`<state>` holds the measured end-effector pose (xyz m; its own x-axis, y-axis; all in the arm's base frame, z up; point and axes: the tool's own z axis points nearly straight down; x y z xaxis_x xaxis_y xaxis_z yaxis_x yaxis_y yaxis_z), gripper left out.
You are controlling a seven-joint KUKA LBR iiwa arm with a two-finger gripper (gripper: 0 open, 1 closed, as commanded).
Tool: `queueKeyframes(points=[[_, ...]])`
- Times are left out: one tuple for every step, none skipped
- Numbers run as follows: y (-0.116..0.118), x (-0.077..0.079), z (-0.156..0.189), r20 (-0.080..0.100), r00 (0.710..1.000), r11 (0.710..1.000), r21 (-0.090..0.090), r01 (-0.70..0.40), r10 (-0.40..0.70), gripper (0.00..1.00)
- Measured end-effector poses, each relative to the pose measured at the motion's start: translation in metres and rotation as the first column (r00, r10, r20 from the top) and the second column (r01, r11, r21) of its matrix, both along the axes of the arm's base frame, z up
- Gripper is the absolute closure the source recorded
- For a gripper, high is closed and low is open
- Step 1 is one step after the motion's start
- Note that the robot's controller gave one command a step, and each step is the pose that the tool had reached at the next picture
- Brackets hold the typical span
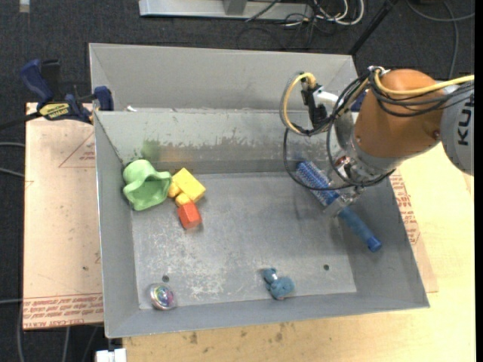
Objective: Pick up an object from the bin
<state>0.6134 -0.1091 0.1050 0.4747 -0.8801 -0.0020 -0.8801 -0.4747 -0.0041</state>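
The robot's hand (341,196) is hanging over a blue bristled brush (361,231) by the grey metal bin's (226,138) right wall; whether it is clamped cannot be told.

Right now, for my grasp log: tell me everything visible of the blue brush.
The blue brush looks plastic: a bristled head at its upper-left end, a straight handle pointing down-right. It lies slanted on the bin floor at the right side. The gripper is over its middle, hiding that part; contact cannot be told.
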Motion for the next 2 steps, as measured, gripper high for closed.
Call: queueKeyframes(points=[[0.002,0.000,-0.001,-0.003,1.000,1.000,0.001,0.003,-0.003,1.00],[0.003,0.001,0.053,0.002,1.000,1.000,-0.002,0.007,-0.007,1.00]])
